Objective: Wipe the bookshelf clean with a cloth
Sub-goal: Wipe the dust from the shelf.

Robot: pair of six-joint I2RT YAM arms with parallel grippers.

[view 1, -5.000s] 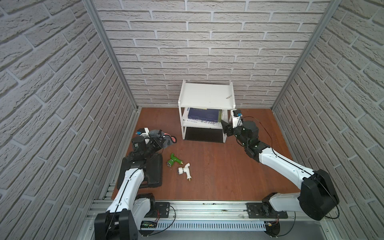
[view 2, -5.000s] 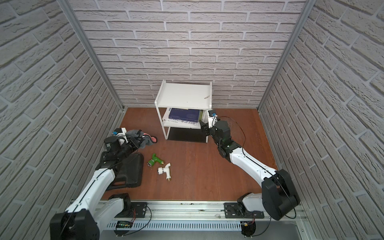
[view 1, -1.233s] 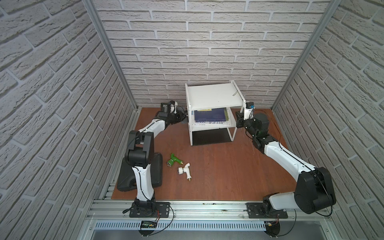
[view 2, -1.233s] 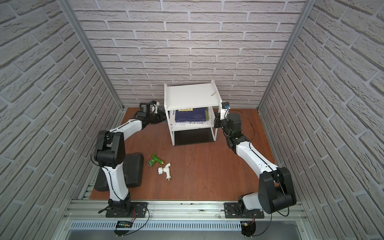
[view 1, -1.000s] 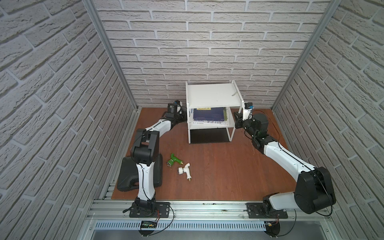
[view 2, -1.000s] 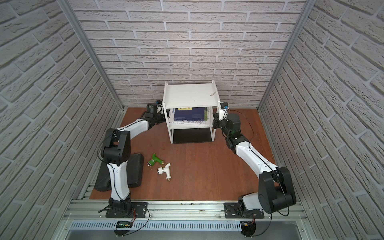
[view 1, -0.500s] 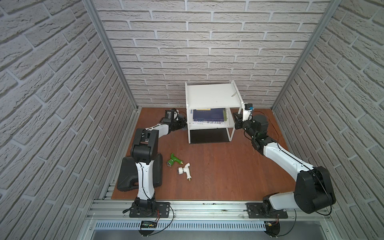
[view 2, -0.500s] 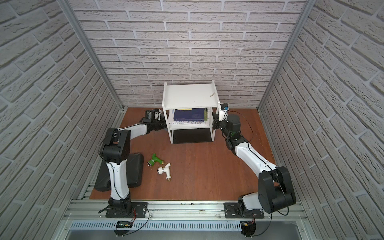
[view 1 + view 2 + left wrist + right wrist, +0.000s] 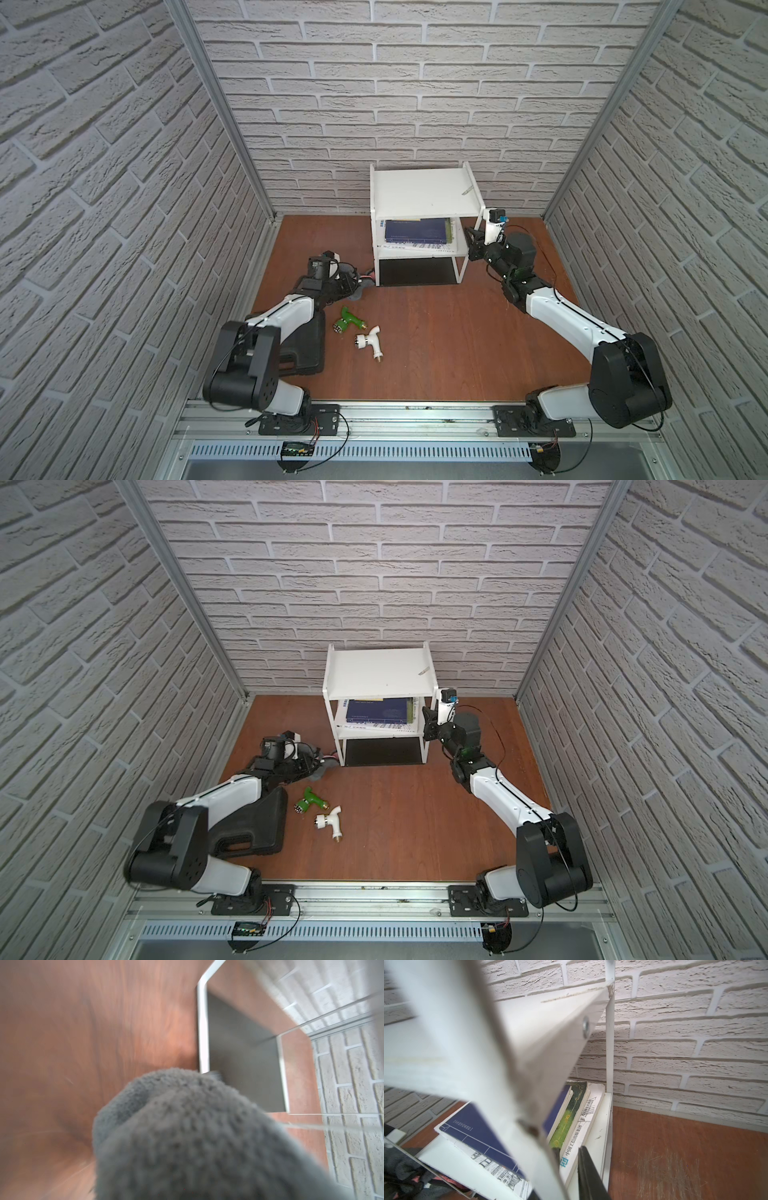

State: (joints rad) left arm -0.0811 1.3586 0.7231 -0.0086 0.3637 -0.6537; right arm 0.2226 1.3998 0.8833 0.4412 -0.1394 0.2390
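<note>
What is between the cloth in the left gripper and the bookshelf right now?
Nothing visible. The cloth, bunched in the left gripper, is low at the bookshelf, by its front left leg, touching or nearly so. But books cover its middle shelf, so wiping there would likely be blocked.

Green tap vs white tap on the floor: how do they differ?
The green tap has a green body; the white tap a white body with a brass-coloured tip. The green tap lies nearer the bookshelf, the white tap nearer the rail. Both are small, lie on the wooden floor, side by side.
</note>
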